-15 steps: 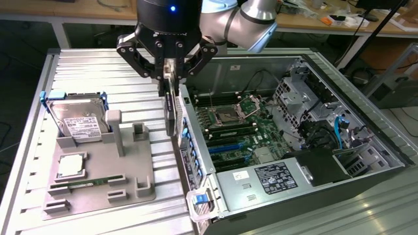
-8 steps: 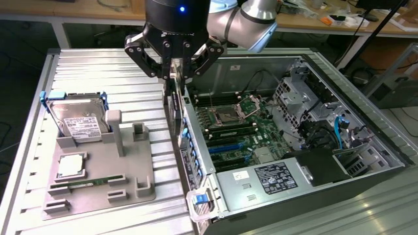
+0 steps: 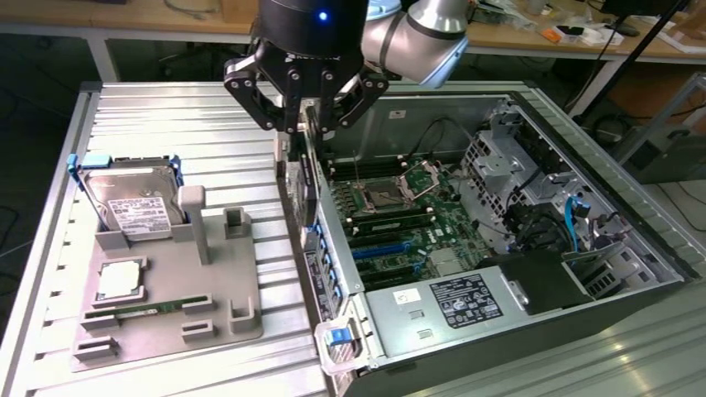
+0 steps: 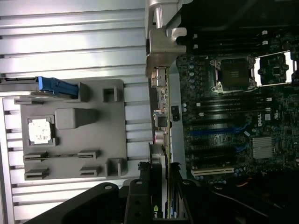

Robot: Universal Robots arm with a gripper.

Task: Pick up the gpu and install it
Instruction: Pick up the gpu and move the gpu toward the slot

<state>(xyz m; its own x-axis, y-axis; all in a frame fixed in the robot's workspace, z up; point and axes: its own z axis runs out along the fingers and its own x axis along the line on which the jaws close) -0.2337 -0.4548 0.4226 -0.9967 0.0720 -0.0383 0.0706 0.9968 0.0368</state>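
Wrist view: gpu edge-on in hand

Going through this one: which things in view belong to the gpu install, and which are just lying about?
Part of the job:
- gripper, shut on the gpu
- open computer case with its motherboard

Lying about:
- hard drive
- processor
- RAM stick
- the grey tray that holds those three
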